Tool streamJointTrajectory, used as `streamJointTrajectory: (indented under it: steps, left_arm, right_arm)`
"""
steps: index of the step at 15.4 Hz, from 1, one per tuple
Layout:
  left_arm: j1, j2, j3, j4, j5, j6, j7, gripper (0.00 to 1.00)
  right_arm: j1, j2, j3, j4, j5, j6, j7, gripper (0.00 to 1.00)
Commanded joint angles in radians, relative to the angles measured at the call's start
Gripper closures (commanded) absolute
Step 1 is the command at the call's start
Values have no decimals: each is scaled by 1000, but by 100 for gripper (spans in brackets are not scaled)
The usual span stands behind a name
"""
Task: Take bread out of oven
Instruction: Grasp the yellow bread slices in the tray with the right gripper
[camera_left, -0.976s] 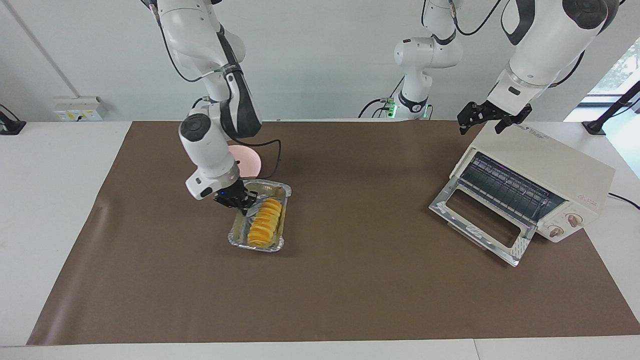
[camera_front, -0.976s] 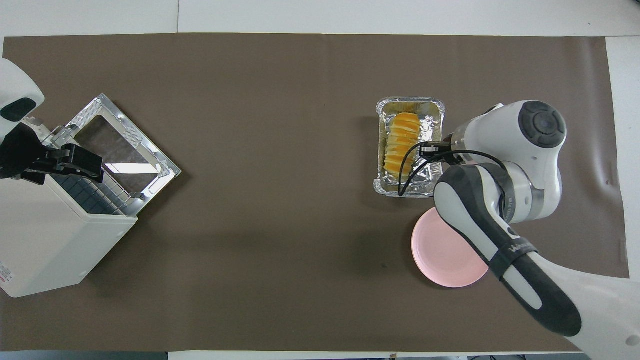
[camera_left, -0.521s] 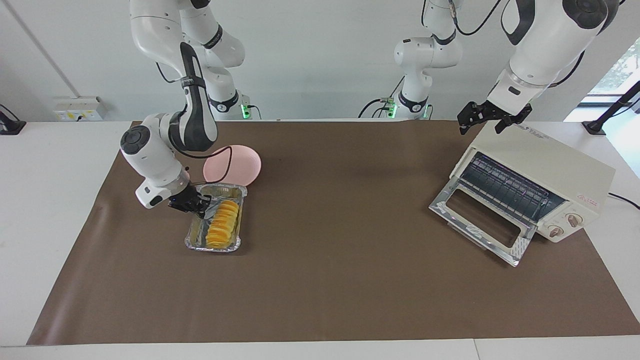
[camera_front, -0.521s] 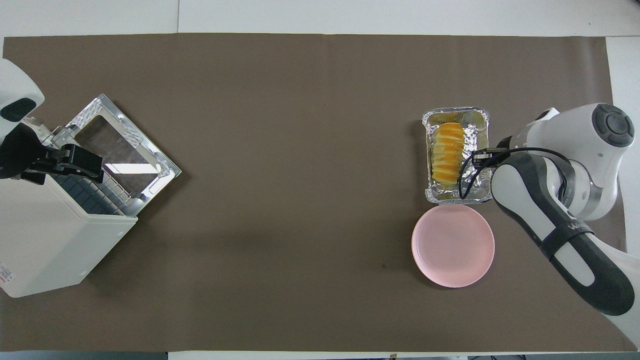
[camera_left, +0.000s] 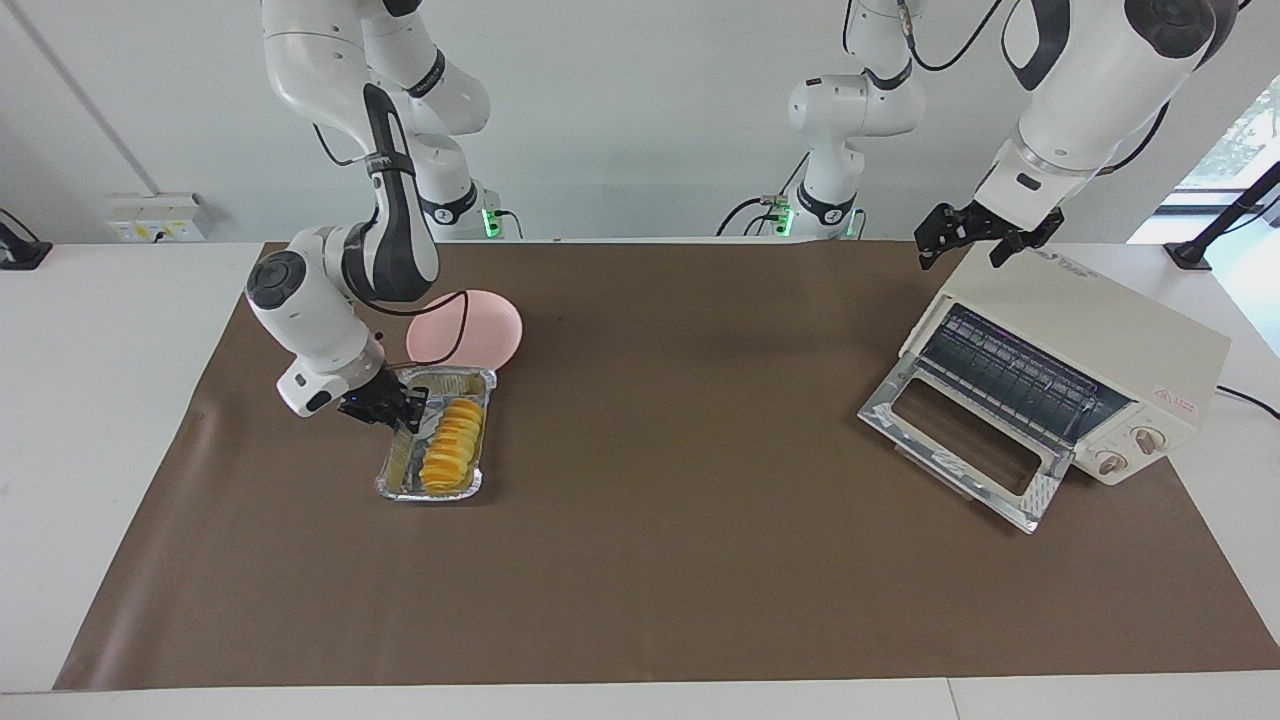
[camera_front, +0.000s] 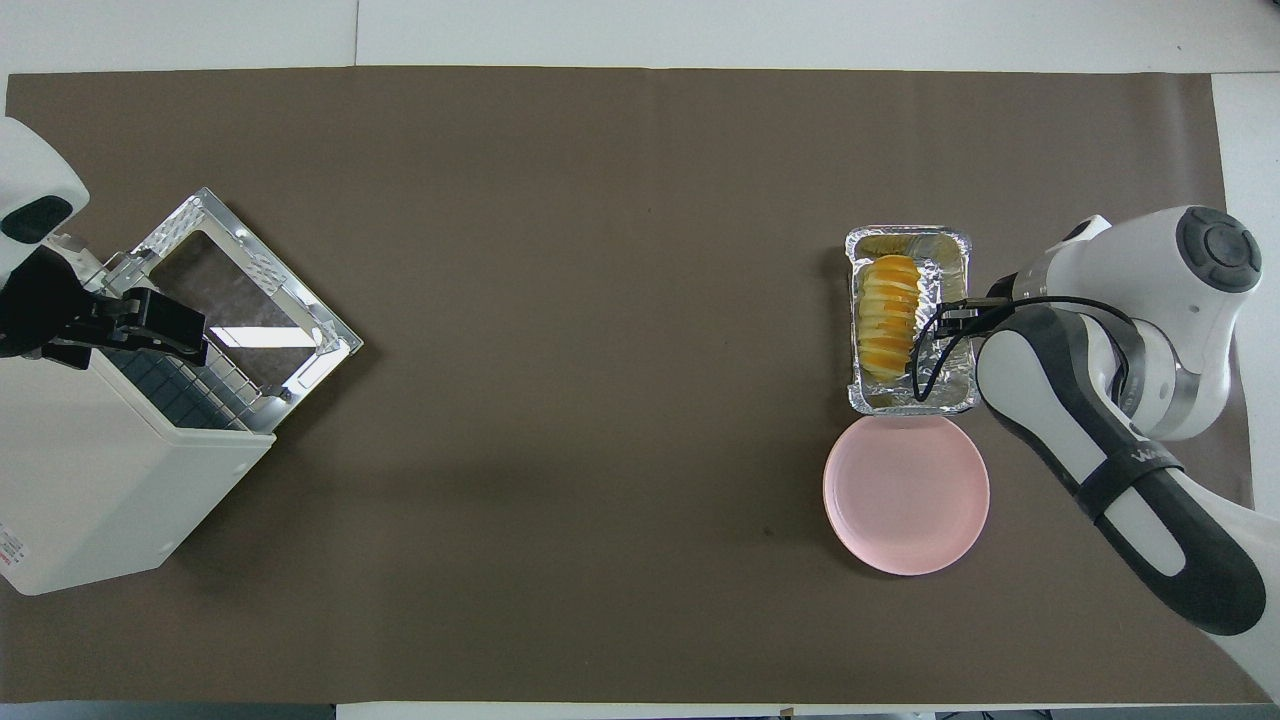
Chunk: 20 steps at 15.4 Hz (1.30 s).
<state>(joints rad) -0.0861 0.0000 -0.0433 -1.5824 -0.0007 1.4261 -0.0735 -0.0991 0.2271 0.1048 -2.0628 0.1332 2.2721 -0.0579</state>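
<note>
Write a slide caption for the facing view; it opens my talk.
Right gripper at the foil tray holding the bread; oven door open.

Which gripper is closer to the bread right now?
Right. The right gripper is at the rim of the foil tray, right beside the bread lying in it. The left gripper waits over the oven at the left arm's end.

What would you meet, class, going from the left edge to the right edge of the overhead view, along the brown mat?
Cream-white boxy toaster oven with the left gripper over it → open silver-framed glass door → golden-yellow ridged bread in the crinkled silver foil tray → right gripper at the tray's rim.
</note>
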Motion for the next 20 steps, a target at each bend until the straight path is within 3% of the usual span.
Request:
streamJointTrajectory:
  steps: [1,7,10,17,20]
  left_arm:
    - [2,-29,2,-31,-10,20,3,0]
    - [2,-29,2,-31,-10,22,3,0]
    - [2,-29,2,-31,-10,20,3,0]
    - [3,-29,2,-31,-10,20,3,0]
    - [2,-29,2,-31,-10,20,3,0]
  right_arm:
    - [21,-26,3,85,-21,-114,-20,0]
    - [87,-19,6,87,-41,-71,96,0]
    - [85,-8,6,29,-40,16,102,0]
    - [88,17,6,3,-37,38,112,0]
    - [88,26,6,-2,-34,40,113,13]
